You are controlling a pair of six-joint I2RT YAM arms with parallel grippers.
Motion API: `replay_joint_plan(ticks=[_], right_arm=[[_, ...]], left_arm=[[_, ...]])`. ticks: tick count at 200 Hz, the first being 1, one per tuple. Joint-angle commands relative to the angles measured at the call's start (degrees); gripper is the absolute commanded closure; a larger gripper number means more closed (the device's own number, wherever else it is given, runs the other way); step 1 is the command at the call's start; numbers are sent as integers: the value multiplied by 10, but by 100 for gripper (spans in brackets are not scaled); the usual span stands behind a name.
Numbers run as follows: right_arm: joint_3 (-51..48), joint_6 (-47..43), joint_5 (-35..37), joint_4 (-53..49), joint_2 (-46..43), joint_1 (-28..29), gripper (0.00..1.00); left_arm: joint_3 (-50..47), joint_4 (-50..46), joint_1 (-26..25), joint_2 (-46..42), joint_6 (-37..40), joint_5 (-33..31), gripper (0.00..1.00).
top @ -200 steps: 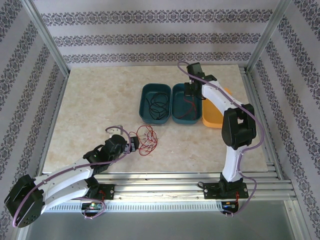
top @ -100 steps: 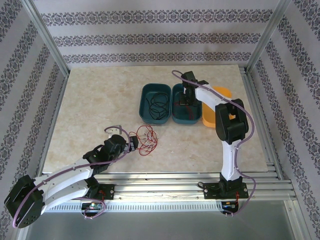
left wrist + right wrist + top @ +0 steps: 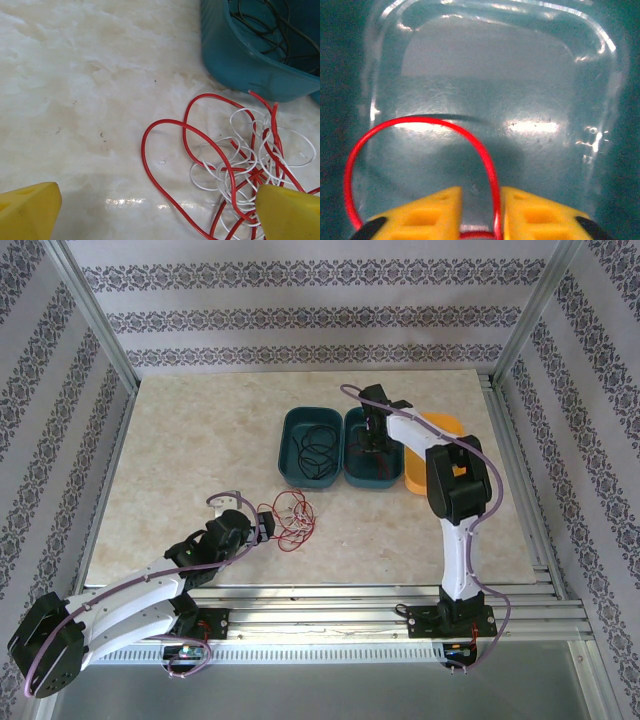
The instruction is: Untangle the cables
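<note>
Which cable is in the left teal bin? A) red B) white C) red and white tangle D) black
D: the black cable lies coiled in the left teal bin, while the red-white tangle sits out on the table.

the right claw (image 3: 481,200) is hanging low over the glossy floor of a teal tub (image 3: 485,65), its yellow fingers (image 3: 435,212) standing a little apart. a red cable (image 3: 420,121) is arching up from the lower left, curving over and dropping into the gap, running close beside the right finger. the gap is showing wider than the cable. glare is streaking the tub's floor and rounded corners.
</note>
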Motion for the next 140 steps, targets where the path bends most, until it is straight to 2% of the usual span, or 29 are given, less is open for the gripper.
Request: replay_joint_plan(ticks=[1,47,89,140], right_arm=[[-6,-5,32,-10,-68,6,67],[-38,-2,54,-5,-136,6,60],[-116,21,14,27,-239,21,60],[-285,60,-8,115,-394,111,59]], left_arm=[[10,-30,10,-9,-11,-18,1],[24,-59,15,-14,-23,-24,1],[35,-71,16,-17,-23,-20,1],[42,-76,20,-4,-36,-19,1]])
